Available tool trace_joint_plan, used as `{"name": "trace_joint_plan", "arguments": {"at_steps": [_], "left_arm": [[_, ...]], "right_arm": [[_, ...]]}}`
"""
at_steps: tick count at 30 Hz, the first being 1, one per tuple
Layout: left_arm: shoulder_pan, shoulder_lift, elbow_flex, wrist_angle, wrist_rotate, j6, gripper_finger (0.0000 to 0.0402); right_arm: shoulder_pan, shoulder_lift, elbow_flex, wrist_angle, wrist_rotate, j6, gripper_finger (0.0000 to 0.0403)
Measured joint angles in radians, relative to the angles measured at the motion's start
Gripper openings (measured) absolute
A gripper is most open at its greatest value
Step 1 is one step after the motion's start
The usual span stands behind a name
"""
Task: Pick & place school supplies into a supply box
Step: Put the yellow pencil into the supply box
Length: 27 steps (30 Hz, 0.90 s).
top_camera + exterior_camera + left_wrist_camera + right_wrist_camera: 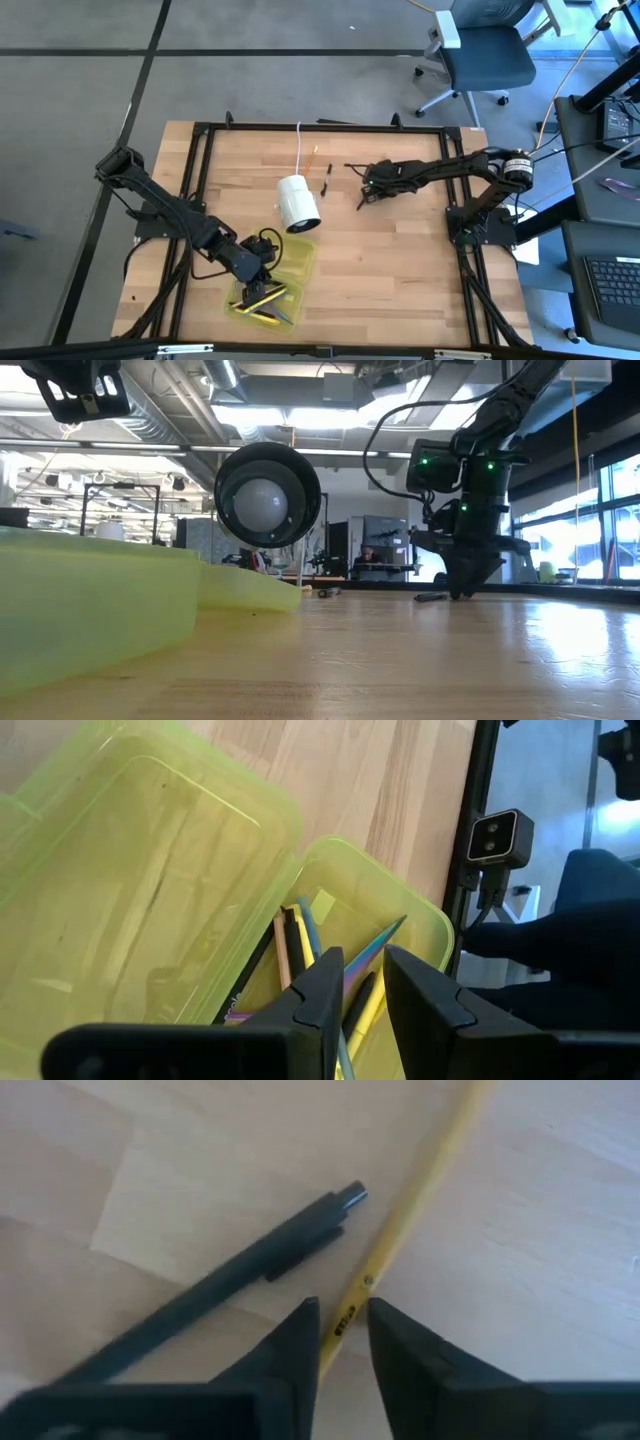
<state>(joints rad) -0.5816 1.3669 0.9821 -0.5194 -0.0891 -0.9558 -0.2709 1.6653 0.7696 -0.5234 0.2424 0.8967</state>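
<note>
Two pens: yellow pencil [420, 1190] lengthwise between right end effector [342, 1342] fingers.

hidden: yellow pencil [400, 1230] lower end behind right fingers [290, 1350] | black pen [220, 1280] blurred, cut off

overhead, table-level, two close wrist views

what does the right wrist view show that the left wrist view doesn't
Only the right wrist view: the right gripper down at the table, fingers either side of a yellow pencil, with a black pen beside it.

Only the left wrist view: the left gripper over the open supply box, which already holds pens and pencils.

Both: their own dark fingers and bare wooden tabletop.
</note>
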Motion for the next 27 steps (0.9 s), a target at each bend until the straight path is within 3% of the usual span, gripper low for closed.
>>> {"name": "trace_joint_plan", "arguments": {"at_steps": [9, 18, 27], "left_arm": [[0.0, 0.0, 0.0, 0.002, -0.026, -0.029, 0.007], [0.001, 0.0, 0.0, 0.073, -0.051, -0.028, 0.0071], [0.0, 0.0, 0.0, 0.103, -0.052, -0.029, 0.0071]], "right_arm": [[0.116, 0.0, 0.0, -0.057, 0.024, -0.008, 0.0018], [0.294, 0.0, -0.003, -0.122, 0.039, -0.096, 0.0039], [0.509, 0.002, -0.009, -0.094, 0.076, -0.198, 0.0025]]}}
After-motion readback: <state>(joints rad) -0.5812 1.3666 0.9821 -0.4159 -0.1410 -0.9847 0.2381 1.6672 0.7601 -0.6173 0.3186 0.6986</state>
